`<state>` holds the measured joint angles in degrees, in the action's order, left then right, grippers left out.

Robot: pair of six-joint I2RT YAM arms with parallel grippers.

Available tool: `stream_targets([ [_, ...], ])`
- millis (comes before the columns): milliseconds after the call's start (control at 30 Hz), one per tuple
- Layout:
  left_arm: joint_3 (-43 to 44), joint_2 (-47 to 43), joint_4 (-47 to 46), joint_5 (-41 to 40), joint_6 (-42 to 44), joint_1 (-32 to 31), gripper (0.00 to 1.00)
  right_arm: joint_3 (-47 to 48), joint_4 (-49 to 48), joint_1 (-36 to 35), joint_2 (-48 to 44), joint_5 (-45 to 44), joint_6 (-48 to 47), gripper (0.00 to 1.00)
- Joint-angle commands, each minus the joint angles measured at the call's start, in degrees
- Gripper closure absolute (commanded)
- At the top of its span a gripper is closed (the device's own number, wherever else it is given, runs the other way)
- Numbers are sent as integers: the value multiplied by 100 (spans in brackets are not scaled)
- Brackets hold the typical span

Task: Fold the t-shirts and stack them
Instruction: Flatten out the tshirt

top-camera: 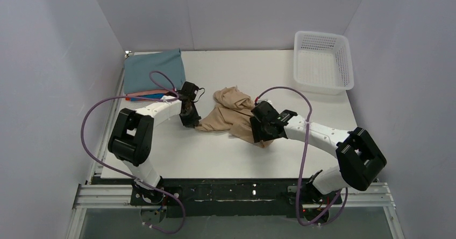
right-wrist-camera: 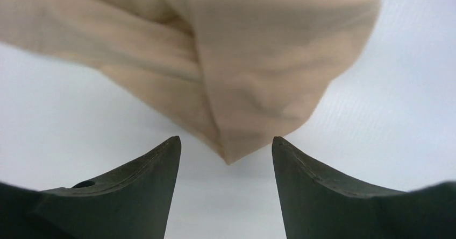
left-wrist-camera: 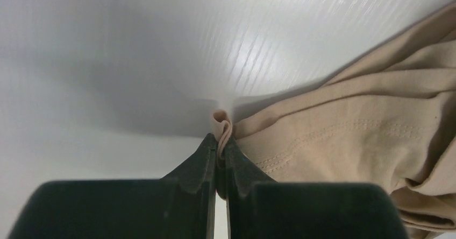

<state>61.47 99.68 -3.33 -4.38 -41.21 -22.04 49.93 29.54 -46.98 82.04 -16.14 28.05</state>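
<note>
Pinching the left hem of the crumpled tan t-shirt (top-camera: 231, 115), mid-worktop (top-camera: 215, 158), in the pressed-together left hand (left-wrist-camera: 221, 142), and holding the spread right hand (right-wrist-camera: 226, 138) just short of its near right corner, dead ahead between the fingers (right-wrist-camera: 156, 169).

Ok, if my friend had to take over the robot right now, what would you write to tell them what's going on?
Left gripper: shut on a pinched edge of the tan t-shirt.
Right gripper: open, with a corner of the same shirt between its fingers, not gripped.
Tan t-shirt: crumpled in the middle of the table, not folded.
Done: the grey-blue t-shirt lies folded on top of the stack at the far left; salmon and blue layers show under it.
Left to do: spread and fold the tan one, then add it to the stack.
</note>
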Motion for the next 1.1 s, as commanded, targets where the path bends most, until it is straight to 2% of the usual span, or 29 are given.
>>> stream_targets([
  [0, -421, -538, 483, -208, -27, -64, 100, -198, -143, 489, 13, 262, 90, 30],
  [133, -638, -746, 522, -188, -78, -72, 100, -241, -170, 632, 308, 413, 79, 35],
  [233, -738, -886, 549, -268, -65, -79, 100, -356, -218, 723, 341, 465, 211, 54],
  [300, -749, -984, 636, -335, -27, -72, 100, -405, -275, 830, 291, 556, 257, 62],
  [467, -804, -1290, 729, -414, 24, -72, 100, -424, -364, 1099, 182, 739, 284, 99],
  [600, -762, -1705, 880, -541, 90, -73, 100, -361, -411, 1194, -338, 661, 237, 99],
  [767, -472, -2471, 1139, -764, 307, -72, 100, 125, -62, 1371, -1335, 50, -26, 99],
  [933, 326, -3295, 1443, -1219, 778, -75, 100, 949, -36, 1402, -2290, -685, -460, 99],
  [1067, 1467, -3681, 1938, -1611, 1298, -72, 100, 1813, 120, 1412, -2681, -1297, -999, 99],
])
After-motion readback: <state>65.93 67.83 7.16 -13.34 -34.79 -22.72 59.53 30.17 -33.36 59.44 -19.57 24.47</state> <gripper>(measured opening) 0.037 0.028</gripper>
